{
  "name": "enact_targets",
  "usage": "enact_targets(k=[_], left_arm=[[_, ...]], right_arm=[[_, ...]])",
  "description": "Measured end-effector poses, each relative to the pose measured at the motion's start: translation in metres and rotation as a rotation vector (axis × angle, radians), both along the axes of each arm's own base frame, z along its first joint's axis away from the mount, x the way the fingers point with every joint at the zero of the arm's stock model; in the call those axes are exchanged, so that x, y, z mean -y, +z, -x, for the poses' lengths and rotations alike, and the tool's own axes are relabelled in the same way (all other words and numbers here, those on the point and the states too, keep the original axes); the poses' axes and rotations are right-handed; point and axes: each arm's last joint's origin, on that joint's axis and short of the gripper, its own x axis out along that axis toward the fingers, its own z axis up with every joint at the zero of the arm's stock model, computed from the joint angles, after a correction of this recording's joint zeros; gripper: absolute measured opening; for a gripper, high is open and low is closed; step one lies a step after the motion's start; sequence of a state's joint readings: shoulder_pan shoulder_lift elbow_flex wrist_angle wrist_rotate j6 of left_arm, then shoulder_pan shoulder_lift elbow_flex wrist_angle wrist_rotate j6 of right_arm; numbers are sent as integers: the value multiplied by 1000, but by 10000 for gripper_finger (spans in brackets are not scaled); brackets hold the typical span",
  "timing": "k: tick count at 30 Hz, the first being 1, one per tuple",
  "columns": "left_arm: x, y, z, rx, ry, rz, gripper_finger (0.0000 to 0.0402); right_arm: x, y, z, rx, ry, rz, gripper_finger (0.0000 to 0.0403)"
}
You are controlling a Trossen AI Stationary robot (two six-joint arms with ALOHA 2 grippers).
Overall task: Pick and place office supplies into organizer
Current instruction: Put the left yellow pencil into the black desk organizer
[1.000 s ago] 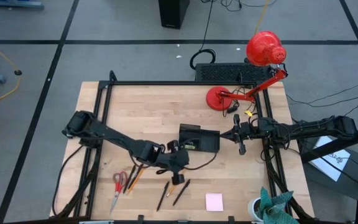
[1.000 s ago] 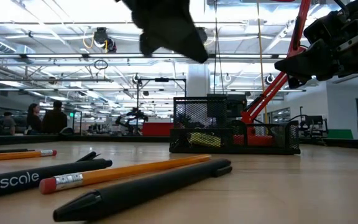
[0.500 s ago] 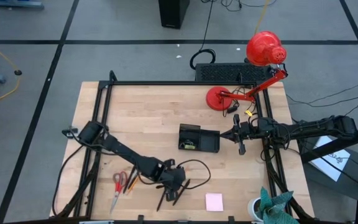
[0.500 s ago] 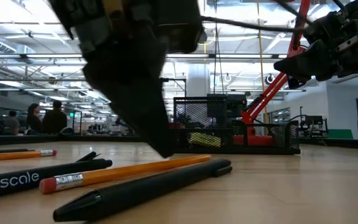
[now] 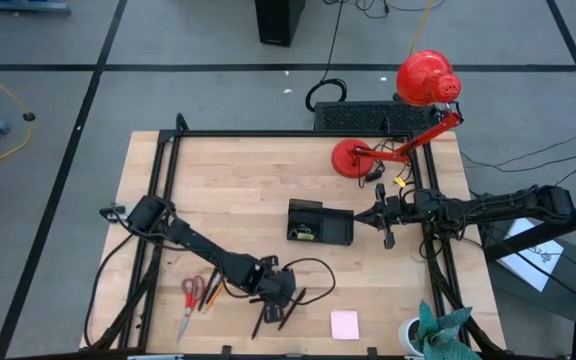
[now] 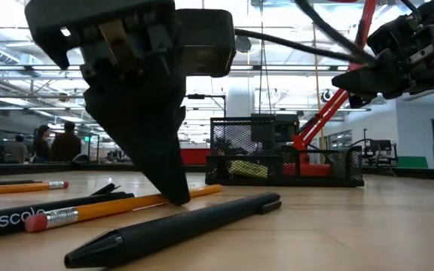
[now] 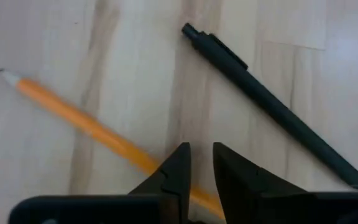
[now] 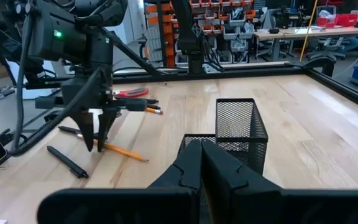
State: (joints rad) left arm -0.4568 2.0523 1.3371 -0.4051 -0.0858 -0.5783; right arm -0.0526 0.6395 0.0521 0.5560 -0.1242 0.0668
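Note:
My left gripper (image 5: 274, 300) stands near the table's front edge, fingers down on an orange pencil (image 7: 79, 118) that lies flat on the wood. A black pen (image 7: 272, 109) lies beside it, and the low view shows this pen (image 6: 179, 226) and another with white lettering (image 6: 21, 218). The black mesh organizer (image 5: 320, 222) stands mid-table with a yellow-green piece (image 6: 247, 169) inside. My right gripper (image 5: 362, 217) hangs shut and level just right of the organizer, touching nothing. Red-handled scissors (image 5: 190, 298) and a pink sticky-note pad (image 5: 345, 324) lie near the front edge. My left gripper has the orange pencil's shaft (image 7: 157, 167) between its two fingertips, well back from the sharpened tip (image 7: 4, 74). The fingers (image 6: 173, 192) come from above, slanting down, and lie across the pencil. The pencil rests flat on the table along its whole length.
A red desk lamp (image 5: 408, 110) and a black keyboard-like slab (image 5: 363, 117) sit at the far right. A second orange pencil (image 6: 21, 187) lies by the scissors. A white pot with a teal-green leafy plant stands at the near right corner. Bare wood spans the far left.
My left gripper has come down from beside the organizer toward the table's near edge, tipping more steeply, and now stands with its fingertips on the orange pencil among the pens. The pencil has slid a little along the table toward the left.

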Motion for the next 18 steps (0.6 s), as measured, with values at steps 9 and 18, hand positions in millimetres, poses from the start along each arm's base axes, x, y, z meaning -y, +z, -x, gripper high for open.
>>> enact_targets(k=[9,18], left_arm=[[-2,5,0,-17,7,-16,62],[8,51,-13,13,-6,-74,62]], right_arm=[[0,0,0,0,0,0,4],[0,0,0,0,0,0,4]])
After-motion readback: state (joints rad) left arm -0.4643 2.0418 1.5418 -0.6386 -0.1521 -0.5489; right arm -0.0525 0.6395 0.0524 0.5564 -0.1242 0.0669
